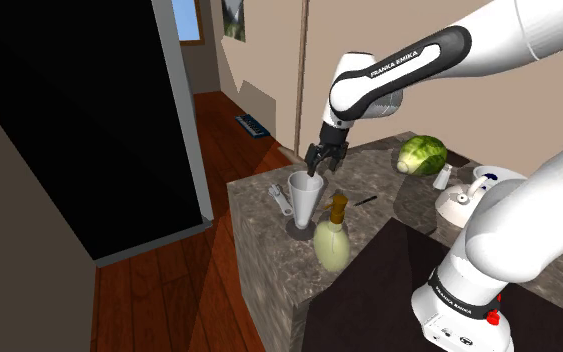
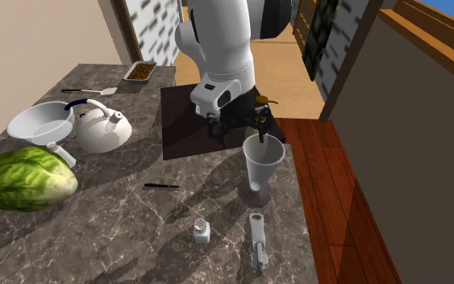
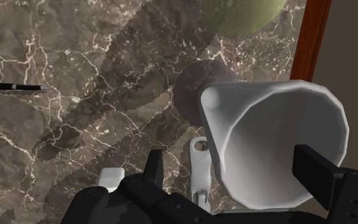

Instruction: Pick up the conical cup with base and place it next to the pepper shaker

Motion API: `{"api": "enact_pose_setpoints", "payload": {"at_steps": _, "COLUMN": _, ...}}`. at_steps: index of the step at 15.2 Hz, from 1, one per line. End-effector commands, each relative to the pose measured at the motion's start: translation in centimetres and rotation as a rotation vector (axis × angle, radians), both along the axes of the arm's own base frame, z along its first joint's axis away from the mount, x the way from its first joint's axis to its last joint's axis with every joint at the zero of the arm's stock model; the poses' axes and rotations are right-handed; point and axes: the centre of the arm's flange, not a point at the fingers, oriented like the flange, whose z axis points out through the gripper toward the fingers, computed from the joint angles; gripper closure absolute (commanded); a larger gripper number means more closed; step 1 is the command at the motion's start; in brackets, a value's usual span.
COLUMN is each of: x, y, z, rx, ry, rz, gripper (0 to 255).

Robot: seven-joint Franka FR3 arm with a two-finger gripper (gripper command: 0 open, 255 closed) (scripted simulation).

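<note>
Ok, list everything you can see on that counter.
conical cup: one, white, dark base, counter edge
pepper shaker: one, white, near the cup
tool: one, white, beside the shaker
pen: one, black, mid-counter
cabbage: one, green, by the kettle
kettle: one, white, beside the bowl
bowl: one, white, behind the cabbage
bottle: one, yellow-green, beside the cup
tray: one, grey, brown contents, by the spatula
spatula: one, pale, behind the bowl
arm: one, white
hand: one, black, open, at the cup's rim
</note>
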Motion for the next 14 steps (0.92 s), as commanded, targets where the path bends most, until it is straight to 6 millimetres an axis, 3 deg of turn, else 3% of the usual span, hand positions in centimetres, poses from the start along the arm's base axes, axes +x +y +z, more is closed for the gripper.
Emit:
{"api": "enact_pose_setpoints", "payload": {"at_steps": 1, "x": 0.5, "y": -0.2, "z": -1.0, "rx": 0.003, "ry": -0.011, "rz": -0.005, "gripper": 0}}
{"api": "enact_pose_setpoints", "payload": {"at_steps": 7, "x": 0.8, "y": 0.4, "z": -4.4, "rx": 0.003, "ry": -0.011, "rz": -0.005, "gripper": 0}}
{"api": "enact_pose_setpoints", "payload": {"at_steps": 14, "x": 0.8, "y": 0.4, "z": -4.4, "rx": 0.003, "ry": -0.011, "rz": -0.005, "gripper": 0}}
